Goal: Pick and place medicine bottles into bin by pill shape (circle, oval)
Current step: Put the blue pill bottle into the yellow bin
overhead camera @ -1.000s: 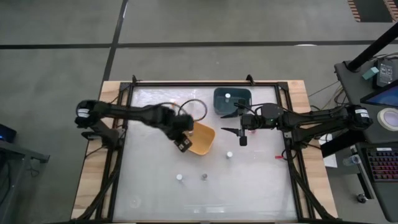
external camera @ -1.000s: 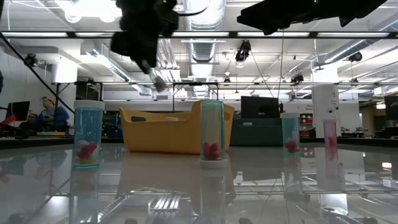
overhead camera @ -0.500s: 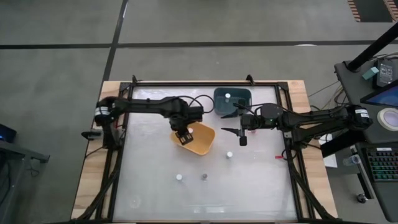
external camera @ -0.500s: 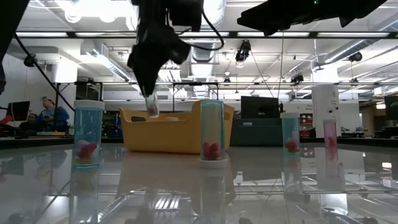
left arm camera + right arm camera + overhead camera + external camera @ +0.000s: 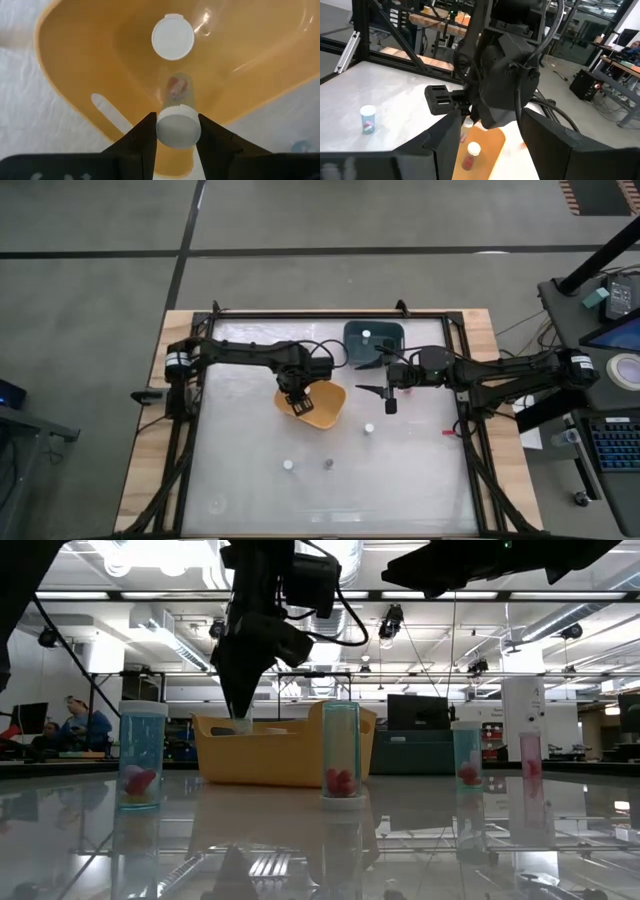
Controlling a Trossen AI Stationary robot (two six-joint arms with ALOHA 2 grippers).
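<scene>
Near the lower middle of the high view, three small medicine bottles point(image 5: 327, 464) stand on the table point(image 5: 250, 480). Mid-frame, the left gripper point(image 5: 174, 131) hangs over the orange-yellow tub point(image 5: 325, 413), jaws clamped on a white-capped bottle point(image 5: 178, 129); another bottle point(image 5: 172, 37) stands inside. The right gripper point(image 5: 372, 377), jaws apart, hovers beside the teal tub point(image 5: 386, 332) at upper centre.

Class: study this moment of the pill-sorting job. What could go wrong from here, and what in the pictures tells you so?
1. The left gripper holds a white-capped clear bottle above another white-capped bottle inside the orange-yellow plastic tub; dropped, it might knock that one over.
2. The right gripper waits close beside; arms might clash.
</scene>
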